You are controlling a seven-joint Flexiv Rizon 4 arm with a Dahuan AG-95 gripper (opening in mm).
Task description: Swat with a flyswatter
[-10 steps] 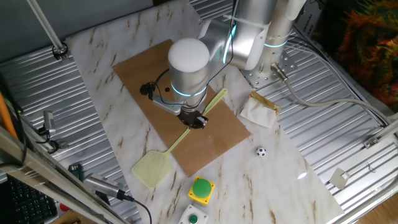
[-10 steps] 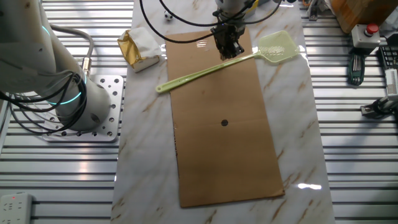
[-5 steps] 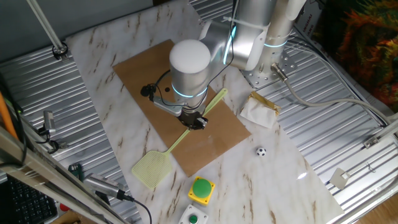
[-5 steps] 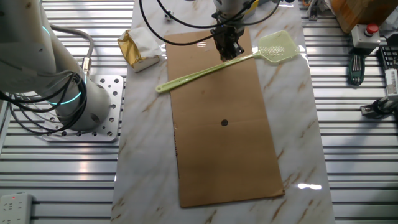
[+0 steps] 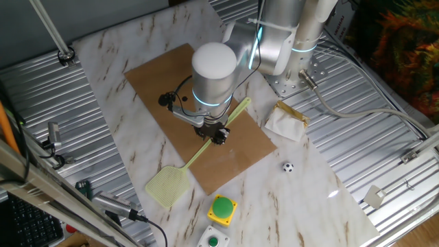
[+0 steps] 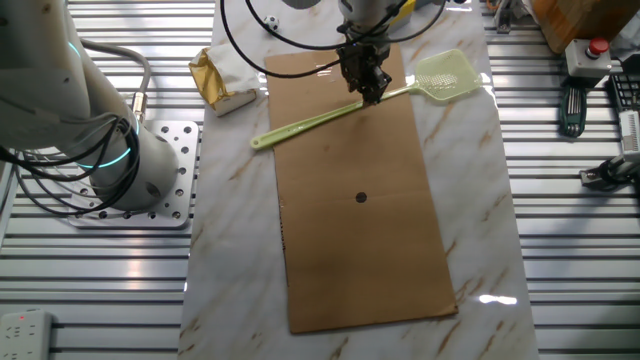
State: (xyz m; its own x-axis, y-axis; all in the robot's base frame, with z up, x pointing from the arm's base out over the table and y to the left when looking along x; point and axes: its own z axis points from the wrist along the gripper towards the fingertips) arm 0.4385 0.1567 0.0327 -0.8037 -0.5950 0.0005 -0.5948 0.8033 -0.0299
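The pale yellow-green flyswatter (image 5: 168, 186) lies flat and slantwise, its handle across the near end of the brown sheet (image 5: 154, 79) and its mesh head on the marble beside the sheet. In the other fixed view the flyswatter (image 6: 300, 127) crosses the sheet's (image 6: 360, 260) far end, with its head at the upper right. My gripper (image 5: 218, 136) points straight down onto the middle of the handle, and it also shows in the other fixed view (image 6: 368, 92). Its fingers stand close on either side of the handle and look slightly open. A small black dot (image 6: 361, 197) sits mid-sheet.
A green button on a yellow box (image 5: 223, 208) stands near the swatter head. A small black-and-white ball (image 5: 288, 167) and a white-and-gold packet (image 5: 287, 122) lie right of the sheet. The arm's base (image 6: 120, 150) is bolted beside the marble top. Tools lie on the ribbed metal table (image 6: 590, 120).
My gripper has come down a little onto the flyswatter's handle. The flyswatter has not moved.
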